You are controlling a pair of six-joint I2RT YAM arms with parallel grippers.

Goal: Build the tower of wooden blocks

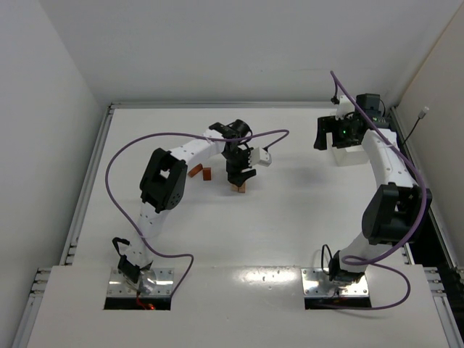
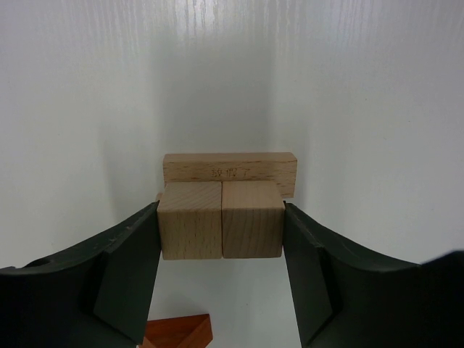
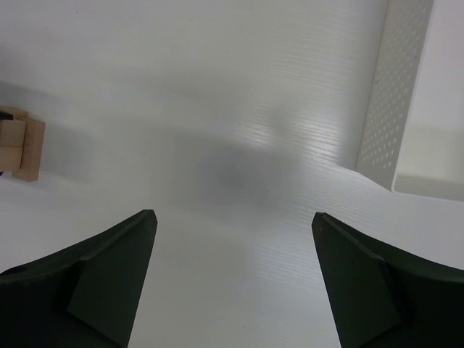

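Note:
My left gripper (image 2: 221,232) is opening around two pale wooden cubes (image 2: 190,221) pressed side by side between its fingers. A pale tan plank (image 2: 230,171) lies right behind the cubes, touching them. A reddish-brown notched piece (image 2: 177,333) lies on the table under the gripper. In the top view the left gripper (image 1: 238,177) points down at mid-table over the blocks (image 1: 240,188). Two reddish-brown blocks (image 1: 201,172) lie just left of it. My right gripper (image 3: 233,232) is open and empty, far right at the back (image 1: 322,134); it sees the pale blocks (image 3: 18,148) from afar.
A white perforated tray (image 3: 395,109) stands at the back right beside the right gripper, also in the top view (image 1: 348,156). Purple cables loop over both arms. Raised rails run along the table's left and right edges.

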